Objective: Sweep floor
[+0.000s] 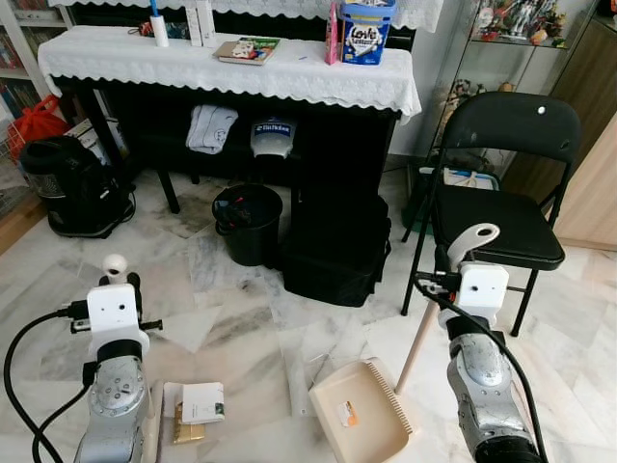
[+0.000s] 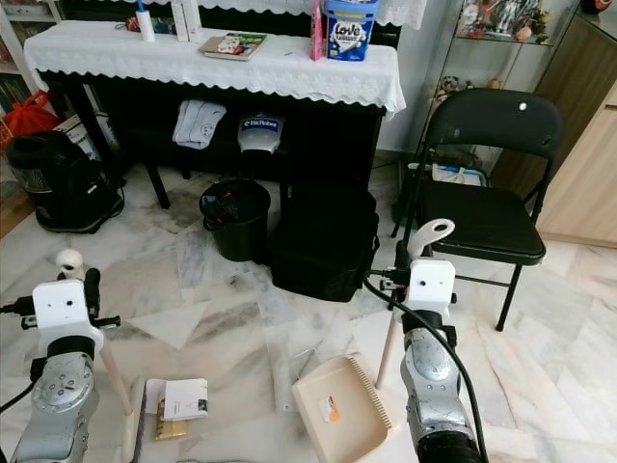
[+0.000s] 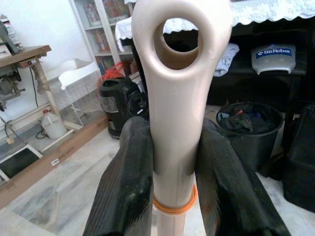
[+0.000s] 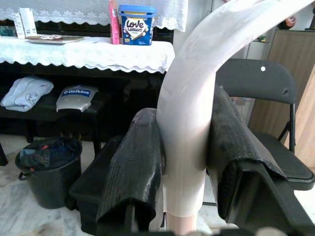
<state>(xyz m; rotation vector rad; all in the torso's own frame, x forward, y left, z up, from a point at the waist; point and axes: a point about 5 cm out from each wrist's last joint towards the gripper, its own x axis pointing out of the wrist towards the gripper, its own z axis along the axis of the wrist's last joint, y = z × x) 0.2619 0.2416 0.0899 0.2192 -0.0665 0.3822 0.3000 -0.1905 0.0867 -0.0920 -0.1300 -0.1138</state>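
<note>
I count two grippers, each closed on one tool. My left gripper [image 3: 174, 172], at lower left of the head view, has both black fingers [image 3: 125, 182] clamped on the beige plastic broom handle with a looped end [image 3: 177, 73]. My right gripper [image 4: 184, 162], at lower right, is clamped the same way on the curved white plastic dustpan handle [image 4: 197, 98], whose pale wooden shaft [image 1: 416, 347] slants down to the one beige plastic dustpan [image 1: 357, 415] lying on the grey-veined marble floor [image 1: 241, 309] at bottom centre. Just left of the pan lies one small white card with a brownish packet [image 1: 198, 405]; I cannot identify it further. At centre stand one round black waste bin [image 1: 248, 222] and one black soft case [image 1: 337, 246], side by side below the lace-covered dark table [image 1: 231, 68]. One black folding chair [image 1: 501, 183] stands at right, and one black appliance [image 1: 67, 183] at left.
</note>
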